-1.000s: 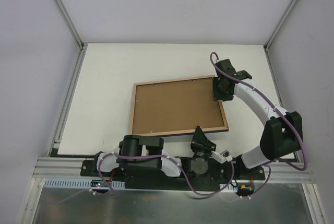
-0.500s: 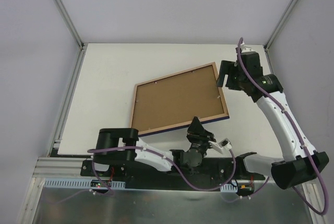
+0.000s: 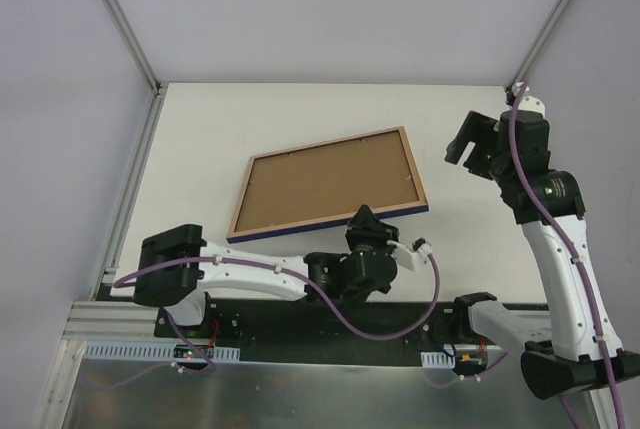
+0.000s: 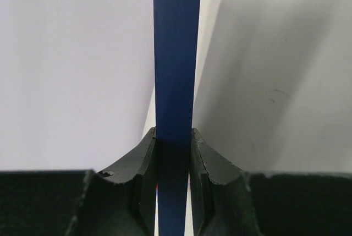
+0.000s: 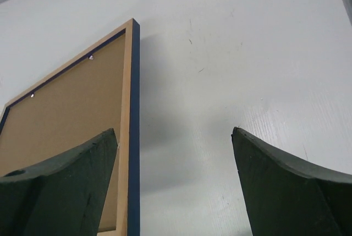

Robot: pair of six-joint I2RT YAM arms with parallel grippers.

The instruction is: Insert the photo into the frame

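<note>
Right gripper (image 3: pixel 468 141) now wide open, drawn clear, left gripper (image 3: pixel 365 221) clamping frame (image 3: pixel 325 187), frame swung anticlockwise, perhaps lifted

A white table (image 3: pixel 200 139) forms the floor of a pale-walled enclosure; slim aluminium struts (image 3: pixel 120 19) run up from its far corners; a metal rail (image 3: pixel 128 194) lines the table's left edge; faint dark scuffs (image 5: pixel 192 35) mark the white surface; a plain brown backing board (image 3: pixel 325 186) shows small silvery tabs (image 5: pixel 91 57) along one edge; a shiny metal sheet (image 3: pixel 300 394) lies at the near side.
</note>
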